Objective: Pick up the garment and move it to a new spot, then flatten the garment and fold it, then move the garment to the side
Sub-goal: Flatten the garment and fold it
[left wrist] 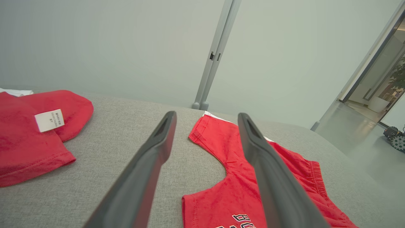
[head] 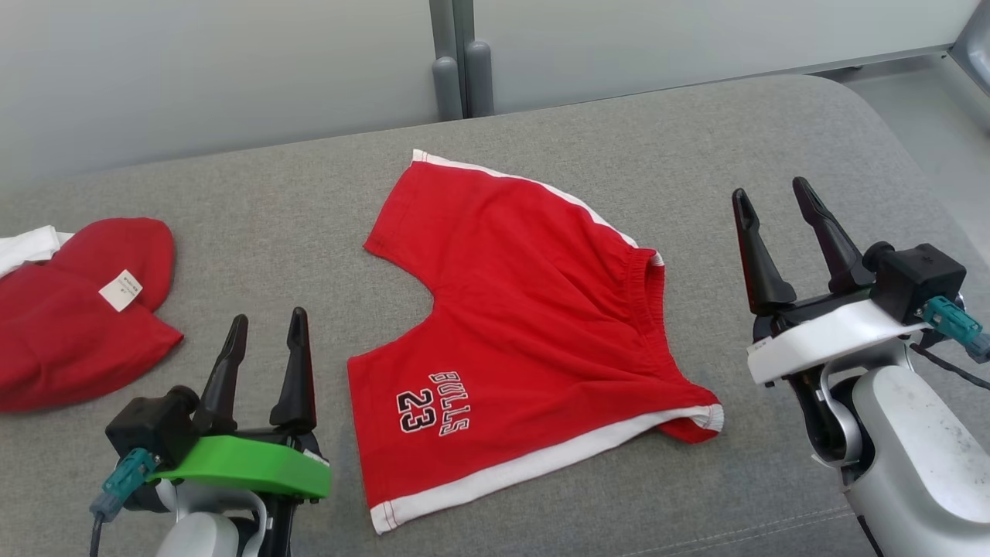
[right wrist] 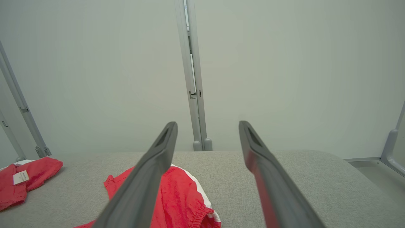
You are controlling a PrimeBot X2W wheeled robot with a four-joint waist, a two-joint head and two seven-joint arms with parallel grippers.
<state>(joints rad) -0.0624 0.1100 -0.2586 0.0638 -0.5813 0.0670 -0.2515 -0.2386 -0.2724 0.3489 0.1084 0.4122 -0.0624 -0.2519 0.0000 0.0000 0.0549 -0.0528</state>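
Red Bulls shorts [head: 526, 309] lie spread almost flat on the grey desk [head: 696, 139], between the robot's left gripper [head: 268, 316] and right gripper [head: 770, 188]. Both sets of fingers are wide apart and hold nothing. The fold looks next. It would likely go best with the left pinching the near leg's hem corner, the right pinching the near waistband corner, and both lifting level across the far leg.

We hold our left gripper [head: 269, 316] at the near left, its two dark fingers spread apart and pointing away from us, above a green wrist plate [head: 247, 466]. Our right gripper [head: 770, 188] sits farther out on the right, jaws equally wide, its pale forearm [head: 920, 456] rising from the near right corner.
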